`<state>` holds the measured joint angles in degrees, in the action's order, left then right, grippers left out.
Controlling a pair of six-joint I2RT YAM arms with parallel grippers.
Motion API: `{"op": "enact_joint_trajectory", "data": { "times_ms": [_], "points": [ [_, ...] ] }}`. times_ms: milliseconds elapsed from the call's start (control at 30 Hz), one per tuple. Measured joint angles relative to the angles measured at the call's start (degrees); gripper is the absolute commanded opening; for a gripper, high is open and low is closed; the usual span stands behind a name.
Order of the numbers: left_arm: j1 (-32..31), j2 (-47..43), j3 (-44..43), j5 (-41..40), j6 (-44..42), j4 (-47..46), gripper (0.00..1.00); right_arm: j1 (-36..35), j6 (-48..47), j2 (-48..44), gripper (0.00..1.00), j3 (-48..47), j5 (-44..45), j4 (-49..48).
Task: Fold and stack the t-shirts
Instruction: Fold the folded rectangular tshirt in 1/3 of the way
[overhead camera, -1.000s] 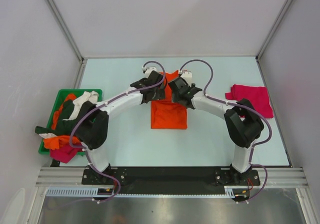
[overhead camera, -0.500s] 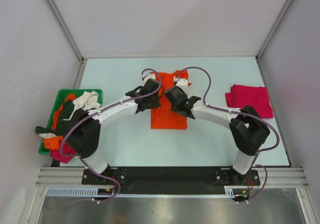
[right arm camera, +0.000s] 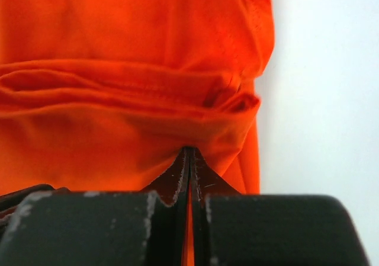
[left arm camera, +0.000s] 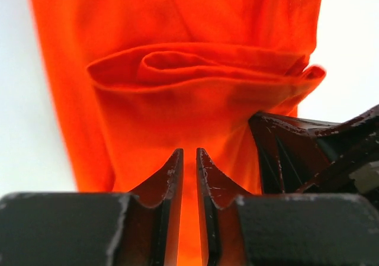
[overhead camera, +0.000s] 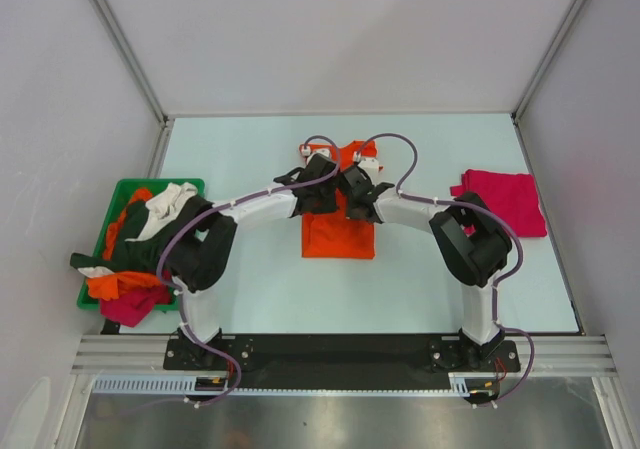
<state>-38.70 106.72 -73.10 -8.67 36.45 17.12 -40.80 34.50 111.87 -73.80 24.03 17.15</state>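
A bright orange t-shirt (overhead camera: 338, 234) lies partly folded in the middle of the table. Both grippers sit side by side over its middle. My left gripper (overhead camera: 322, 191) (left arm camera: 189, 153) has its jaws nearly together above the orange cloth (left arm camera: 195, 100). My right gripper (overhead camera: 355, 194) (right arm camera: 189, 150) is shut tight, pinching the cloth (right arm camera: 118, 130) at its tips. In both wrist views a raised fold runs across the shirt just beyond the fingertips. A magenta-red t-shirt (overhead camera: 500, 197) lies folded at the right of the table.
A green bin (overhead camera: 160, 182) stands at the left edge, heaped with dark green, cream, orange and magenta t-shirts (overhead camera: 130, 259) that spill over its near side. Grey walls enclose the pale table on three sides.
Both grippers have closed over the orange t-shirt's middle and drawn closer together. The cloth under them has bunched into a fold.
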Motion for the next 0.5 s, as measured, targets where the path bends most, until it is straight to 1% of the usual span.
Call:
{"op": "enact_joint_trajectory", "data": {
  "times_ms": [300,400,433,467,500],
  "points": [
    [1.7,8.3,-5.5,2.8,0.2,0.4,0.2,2.1,0.2,1.6,0.0,-0.6,-2.3,-0.2],
    [2.1,9.6,-5.6,2.9,0.5,0.8,0.23,2.2,-0.4,1.5,0.0,-0.6,-2.5,-0.3],
    [2.1,9.3,-5.5,2.9,0.5,0.7,0.28,2.2,-0.7,1.4,0.14,-0.5,-2.5,-0.4],
    [2.1,8.9,-4.9,2.8,0.5,0.3,0.32,2.2,-0.9,1.2,0.24,-0.4,-2.5,-0.4],
    [2.1,8.5,-4.4,2.7,0.5,0.2,0.36,2.2,-1.2,0.9,0.31,-0.2,-2.4,-0.4]
  ]
}}
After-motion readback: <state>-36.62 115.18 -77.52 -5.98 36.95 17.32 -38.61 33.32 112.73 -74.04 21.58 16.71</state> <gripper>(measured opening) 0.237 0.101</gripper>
